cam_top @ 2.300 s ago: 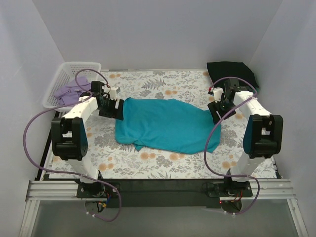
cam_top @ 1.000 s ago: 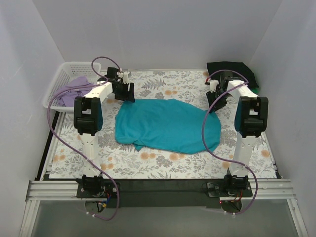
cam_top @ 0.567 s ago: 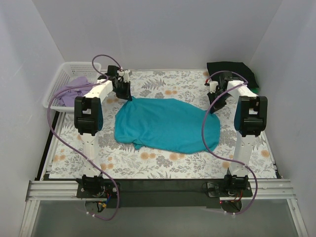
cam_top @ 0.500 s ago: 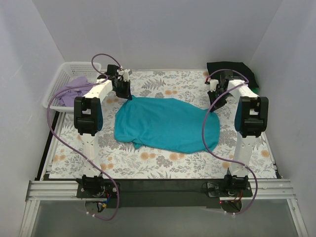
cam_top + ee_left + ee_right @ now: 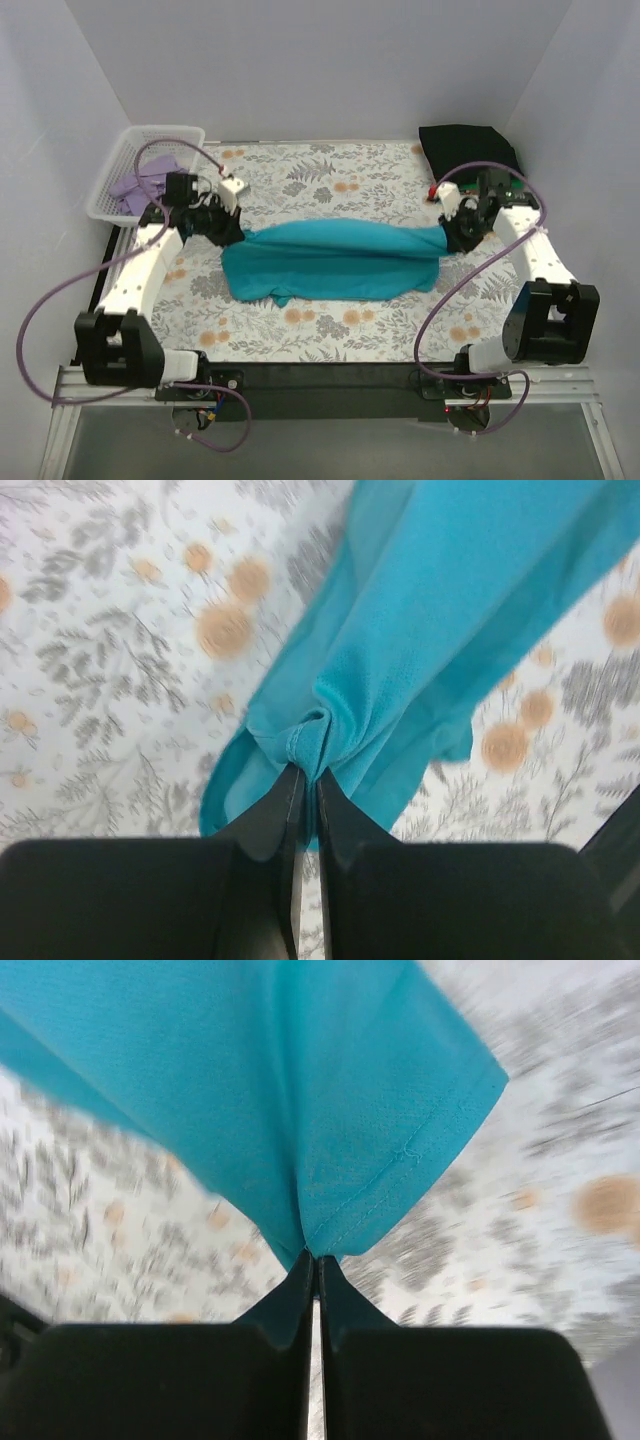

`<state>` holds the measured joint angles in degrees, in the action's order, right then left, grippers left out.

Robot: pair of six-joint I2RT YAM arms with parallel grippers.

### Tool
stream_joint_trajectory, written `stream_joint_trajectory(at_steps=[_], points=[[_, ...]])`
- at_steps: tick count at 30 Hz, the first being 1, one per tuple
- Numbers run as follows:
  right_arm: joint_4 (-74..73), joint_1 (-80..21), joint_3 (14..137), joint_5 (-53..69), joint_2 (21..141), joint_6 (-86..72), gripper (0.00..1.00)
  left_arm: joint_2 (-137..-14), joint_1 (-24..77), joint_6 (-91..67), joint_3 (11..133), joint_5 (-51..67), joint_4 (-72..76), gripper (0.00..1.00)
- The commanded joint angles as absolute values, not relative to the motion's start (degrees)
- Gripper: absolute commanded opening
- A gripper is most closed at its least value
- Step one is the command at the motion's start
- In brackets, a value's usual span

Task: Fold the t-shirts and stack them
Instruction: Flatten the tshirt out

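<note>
Teal t-shirt (image 5: pixel 335 262) is pinched at 9 o'clock end by left gripper (image 5: pixel 308 776), at 3 o'clock end by right gripper (image 5: pixel 315 1258), fingers clamped narrow.

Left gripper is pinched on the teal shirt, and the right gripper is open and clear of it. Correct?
Not quite. The right gripper is not open: the right wrist view shows its fingers closed on a fold of the teal shirt. The left gripper is pinched on the shirt, as you say.
</note>
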<state>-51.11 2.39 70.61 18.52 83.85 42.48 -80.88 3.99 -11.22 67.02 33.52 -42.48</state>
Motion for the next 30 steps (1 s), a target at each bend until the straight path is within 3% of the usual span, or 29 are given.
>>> stream_joint_trajectory(at_steps=[1,2,3,4,5,6,7,8,9,11,19,30], points=[[-55.4,1.8,58.3,12.9,83.2,55.2,0.01,-71.6,3.6,7.1,52.5,34.9,-51.2,0.0],[-55.3,1.8,56.4,12.1,83.1,56.6,0.08,-70.3,3.6,8.2,49.3,33.2,-51.5,0.03],[-55.2,1.6,53.6,11.4,83.0,57.1,0.22,-69.0,3.5,9.0,43.7,30.0,-51.1,0.1],[-55.1,1.6,53.1,10.6,83.1,57.4,0.45,-67.0,3.4,10.0,42.0,28.6,-51.2,0.19],[-55.3,1.8,53.5,11.1,83.0,57.0,0.63,-65.1,2.8,9.6,40.4,27.8,-51.0,0.38],[-55.3,1.8,54.2,11.1,83.0,56.7,0.63,-65.1,2.3,9.6,40.3,28.4,-51.2,0.38],[-56.0,1.9,55.4,12.4,82.5,56.3,0.7,-63.6,1.9,9.0,41.3,29.3,-51.6,0.47],[-56.3,1.8,56.4,13.2,82.4,55.8,0.71,-63.3,1.2,7.3,42.5,30.1,-52.1,0.56],[-56.7,1.9,57.6,14.1,82.4,54.5,0.71,-63.2,1.1,6.4,43.8,31.3,-53.0,0.58],[-57.9,1.9,61.4,17.5,83.1,53.0,0.71,-64.6,1.0,3.4,47.8,34.1,-53.8,0.59],[-59.2,2.1,71.1,21.3,92.9,43.2,0.53,-73.6,0.9,-7.7,56.9,39.9,-52.1,0.58],[-57.7,2.7,78.4,21.2,104.1,36.8,0.48,-76.5,0.9,-11.7,57.4,39.2,-48.7,0.58]])
